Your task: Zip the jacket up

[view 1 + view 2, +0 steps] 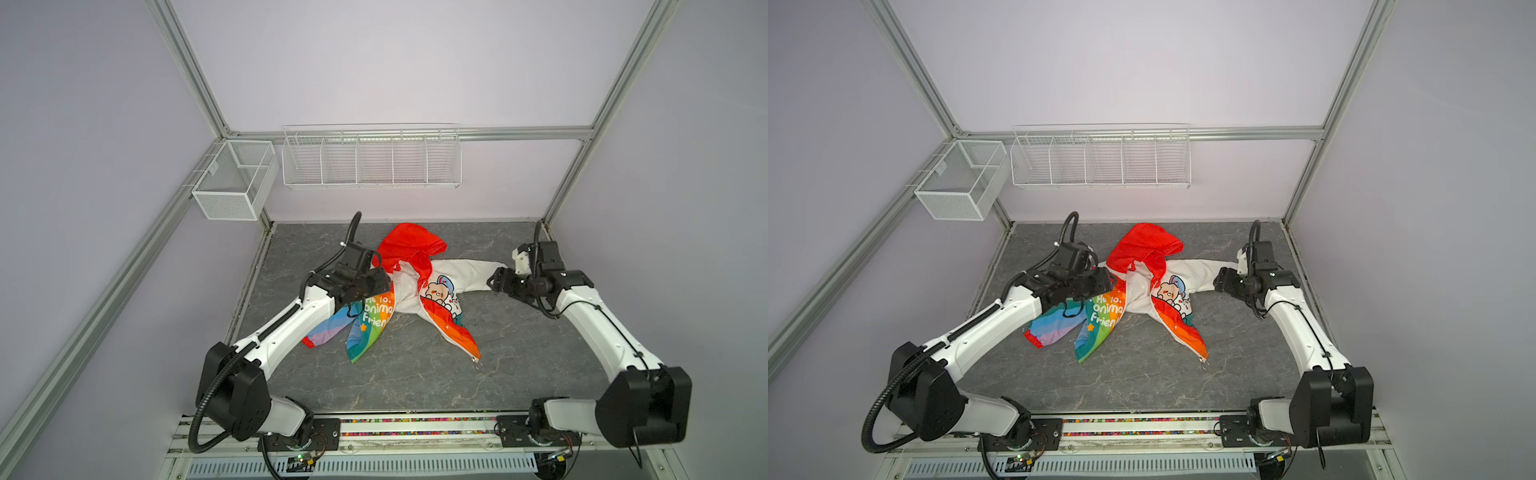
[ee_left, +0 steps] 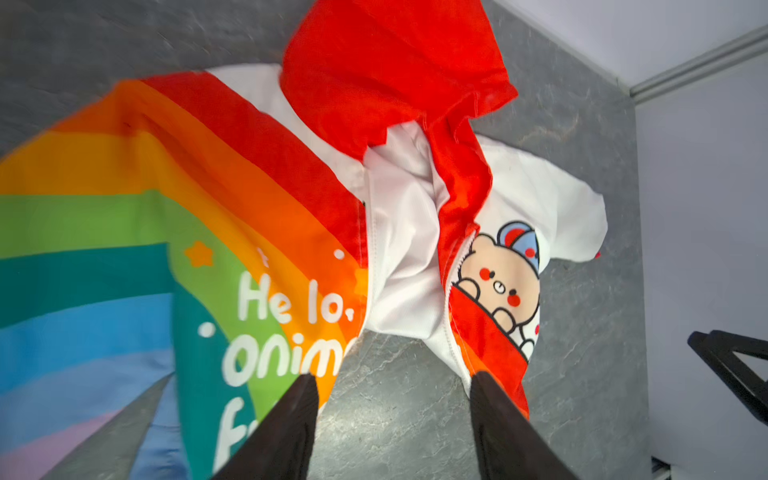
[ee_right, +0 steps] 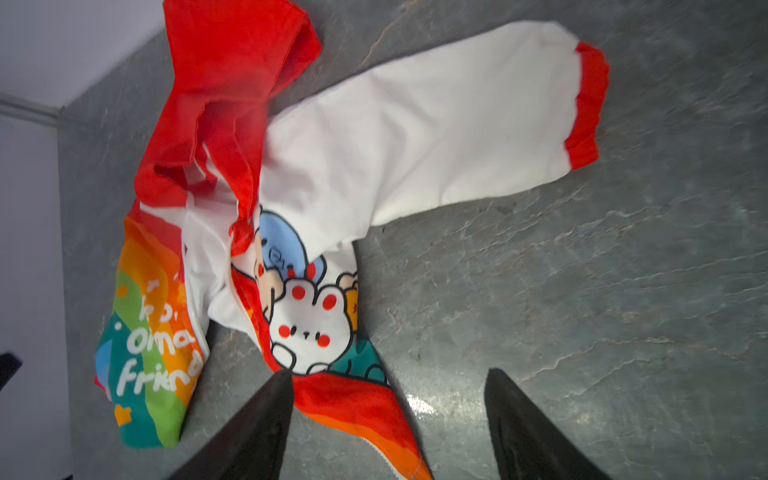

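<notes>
Jacket (image 1: 419,286), one only, is being seen lying crumpled and unzipped mid-table (image 1: 415,386), its red hood (image 1: 409,243), rainbow half (image 1: 374,328) and white animal half (image 1: 461,274) parted. Two grippers, left gripper (image 2: 392,380) and right gripper (image 3: 388,374), are being held open, gripping nothing.

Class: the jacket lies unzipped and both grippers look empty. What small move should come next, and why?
Probably the right gripper should move toward the zipper pull. The jacket lies open with its front halves splayed apart. That gripper and the left gripper both have open jaws, holding nothing.
</notes>
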{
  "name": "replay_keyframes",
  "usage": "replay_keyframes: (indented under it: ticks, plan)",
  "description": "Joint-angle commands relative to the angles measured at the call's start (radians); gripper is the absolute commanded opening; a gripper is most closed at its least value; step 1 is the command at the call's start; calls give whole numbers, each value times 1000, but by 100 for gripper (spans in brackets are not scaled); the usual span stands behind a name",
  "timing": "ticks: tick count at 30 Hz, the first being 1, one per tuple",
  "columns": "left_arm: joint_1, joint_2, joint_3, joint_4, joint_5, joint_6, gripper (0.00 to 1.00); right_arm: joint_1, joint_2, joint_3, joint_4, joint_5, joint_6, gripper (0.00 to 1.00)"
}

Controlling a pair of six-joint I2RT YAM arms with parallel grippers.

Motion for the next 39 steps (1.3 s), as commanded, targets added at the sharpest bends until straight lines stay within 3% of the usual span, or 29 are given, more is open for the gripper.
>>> replay_keyframes:
  ticks: [1, 7, 12, 23, 25, 29, 32, 37, 39]
  plan:
    - [-64, 69, -46, 162, 25, -121, 61, 97, -69, -109, -22, 45, 5, 78]
    - [-132, 244, 27, 284, 74, -159, 60, 263, -152, -296, -6, 98, 81, 81]
    - [-144, 376, 140, 271, 91, -137, 59, 347, -122, -380, 39, 133, 122, 82]
    - [-142, 594, 407, 105, 41, -34, 56, 421, 85, -334, 86, 236, 130, 76]
    - [-141, 628, 445, 75, 36, -17, 53, 423, 109, -324, 99, 221, 130, 72]
    - [-135, 659, 481, 54, 31, -3, 41, 433, 163, -322, 131, 200, 139, 54]
    - [-129, 663, 505, 38, 33, 9, 24, 443, 172, -320, 132, 201, 145, 38]
    - [-118, 665, 567, 6, 51, 45, 0, 446, 116, -304, 102, 202, 148, 24]
    - [-112, 665, 598, -1, 67, 56, 0, 445, 82, -291, 82, 195, 146, 20]
